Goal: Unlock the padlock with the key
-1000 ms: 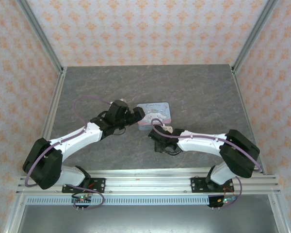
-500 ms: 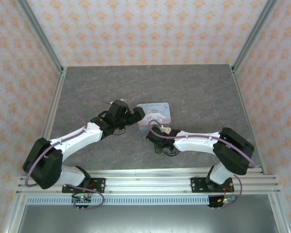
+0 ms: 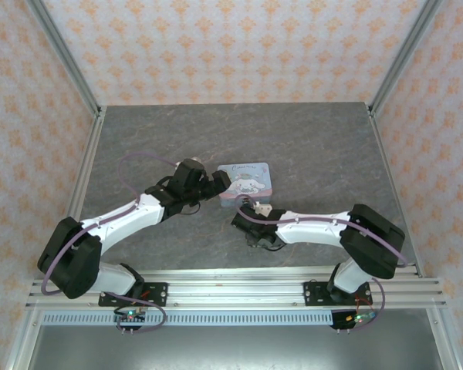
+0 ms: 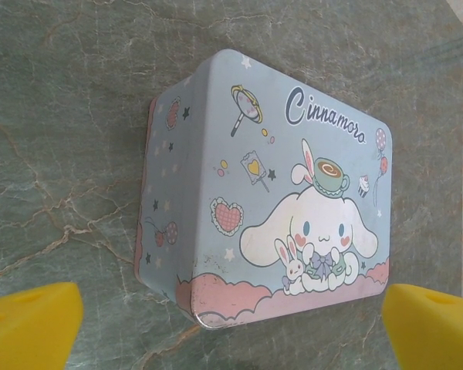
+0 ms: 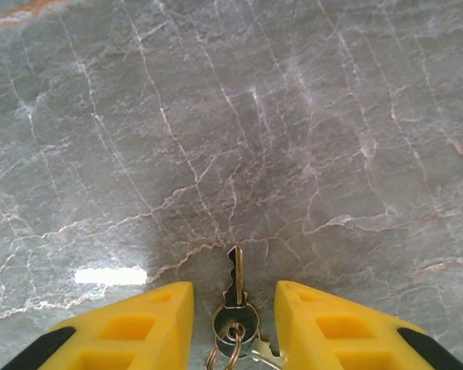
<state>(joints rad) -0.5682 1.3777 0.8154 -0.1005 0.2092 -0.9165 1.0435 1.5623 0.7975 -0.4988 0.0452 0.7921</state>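
A silver key [image 5: 235, 287] lies flat on the marble table, blade pointing away, on a ring with a second key [image 5: 268, 356]. My right gripper [image 5: 233, 324] is open and low over the table, one yellow finger [image 5: 143, 324] on each side of the key head, apart from it. From above, the right gripper [image 3: 261, 237] sits in front of the pastel dog tin [image 3: 247, 181]. My left gripper [image 4: 231, 330] is open wide, facing the tin [image 4: 278, 193] with nothing between its fingertips. The padlock is out of view.
The tin stands near the table's middle, between both wrists. Metal frame posts [image 3: 83, 162] and patterned walls close off the left, right and back. A rail [image 3: 239, 293] runs along the near edge by the arm bases.
The right wrist has shifted slightly left and toward the near edge. The left arm has hardly moved.
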